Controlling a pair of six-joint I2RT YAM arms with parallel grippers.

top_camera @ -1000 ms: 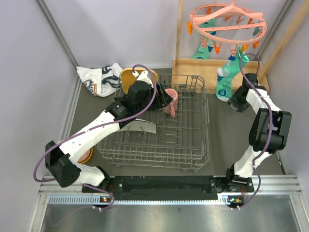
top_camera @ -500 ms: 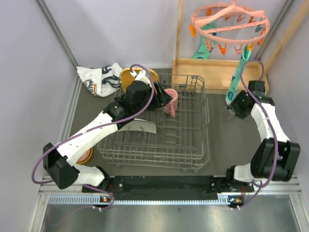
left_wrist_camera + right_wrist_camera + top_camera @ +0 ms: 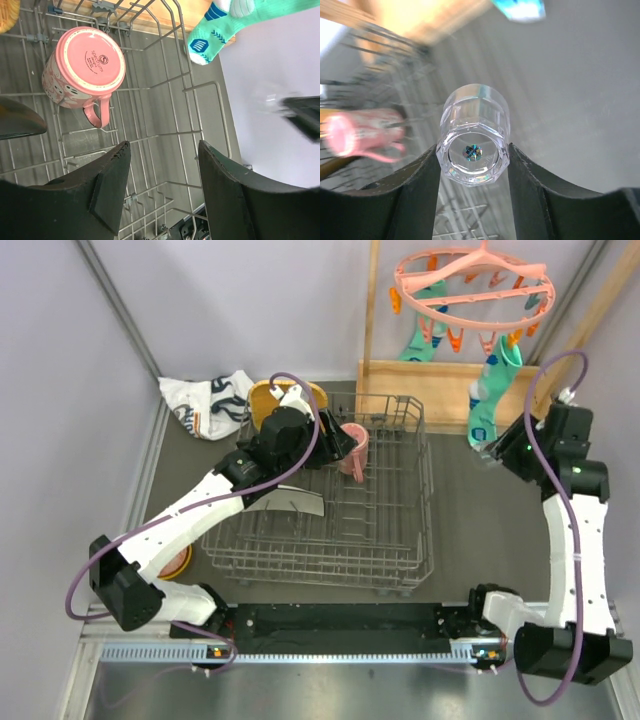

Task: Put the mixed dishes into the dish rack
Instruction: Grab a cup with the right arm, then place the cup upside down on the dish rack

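The dish rack, a large grey wire basket, fills the middle of the table. A pink cup stands upside down in the rack's far part. My left gripper hovers beside the cup, its jaws open and empty above the rack wires. My right gripper is raised right of the rack, shut on a small clear glass. A plate stands in the rack under the left arm. A yellow plate stands in the back of the rack. An orange bowl peeks out at the left.
A white printed cloth lies at the back left. A pink peg hanger hangs at the back right with teal socks dangling before a light wooden tray. Purple walls enclose the table.
The right arm has straightened and risen, carrying the glass up and slightly right. The left arm and pink cup have stayed put.
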